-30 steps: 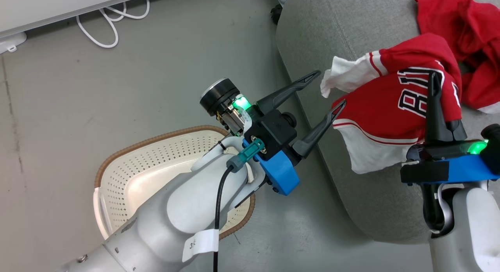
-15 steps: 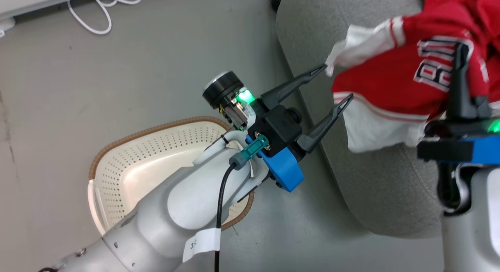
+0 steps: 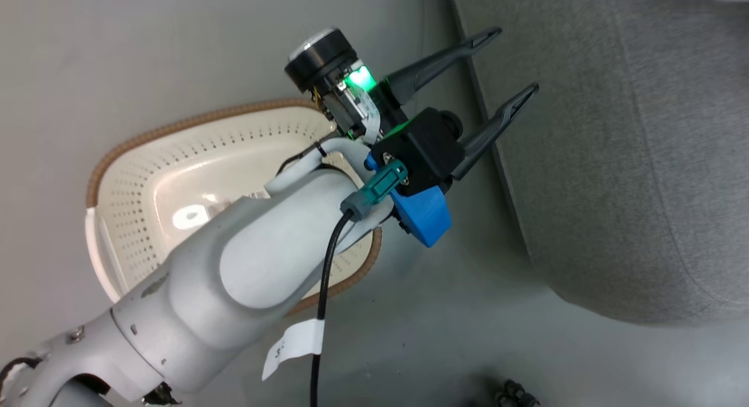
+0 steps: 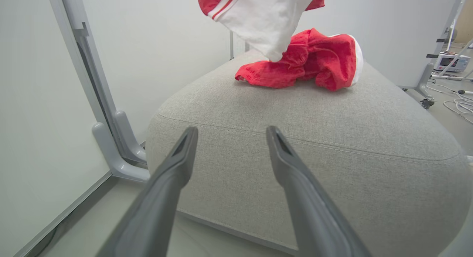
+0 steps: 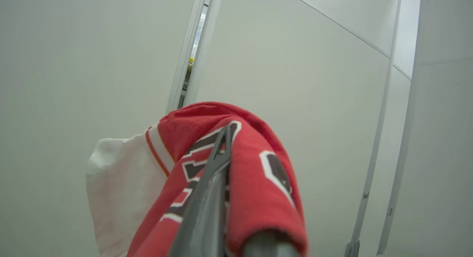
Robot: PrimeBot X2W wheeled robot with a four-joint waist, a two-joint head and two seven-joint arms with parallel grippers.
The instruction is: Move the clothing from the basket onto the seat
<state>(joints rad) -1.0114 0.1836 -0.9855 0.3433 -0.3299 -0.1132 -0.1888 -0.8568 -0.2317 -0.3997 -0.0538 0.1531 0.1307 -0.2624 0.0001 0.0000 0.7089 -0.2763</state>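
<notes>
Right gripper [image 5: 224,139] is clamping the jersey [image 5: 258,183], dangling above the seat [image 4: 303,146]. Its white tail is hanging loose, so a release too near the seat's rounded edge is, I reckon, risking a slide to the floor [image 3: 175,38]. Left gripper [image 3: 514,61] is hovering beside the seat, fingers apart, holding nothing. Another red garment [image 4: 306,61] is lying on the seat. The basket [image 3: 134,179] is sitting beside the seat. Grey fabric is offering grip; pale wall panels [image 4: 37,102] are standing behind the seat.
</notes>
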